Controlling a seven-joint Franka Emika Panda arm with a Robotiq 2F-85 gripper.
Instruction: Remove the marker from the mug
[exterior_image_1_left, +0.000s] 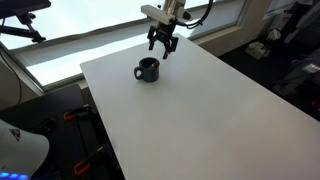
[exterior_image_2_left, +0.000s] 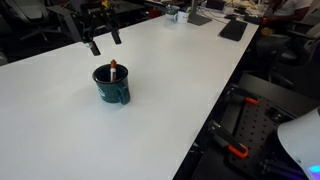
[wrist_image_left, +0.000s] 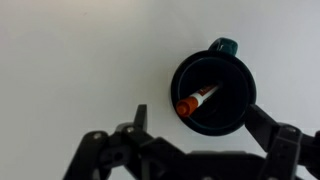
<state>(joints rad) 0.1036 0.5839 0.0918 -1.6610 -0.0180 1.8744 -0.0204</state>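
White tabletop (exterior_image_1_left: 200, 110) carries the mug (exterior_image_1_left: 147, 70), marker (exterior_image_2_left: 113, 69) inside, amid office clutter (exterior_image_1_left: 285, 45).

Found bare table (exterior_image_1_left: 200, 110) on every side of the mug (exterior_image_1_left: 147, 69); free approach from all clock directions in both exterior views. Noted in the wrist view: handle (wrist_image_left: 224, 45) at 12 o'clock, marker (wrist_image_left: 197, 100) leaning to the rim at 8 o'clock, open room inside from 1 to 5 o'clock. Logged clutter (exterior_image_2_left: 232, 28) at the table's far end, well apart. Observed clear air between gripper (exterior_image_2_left: 104, 42), jaws spread, and the mug's mouth.
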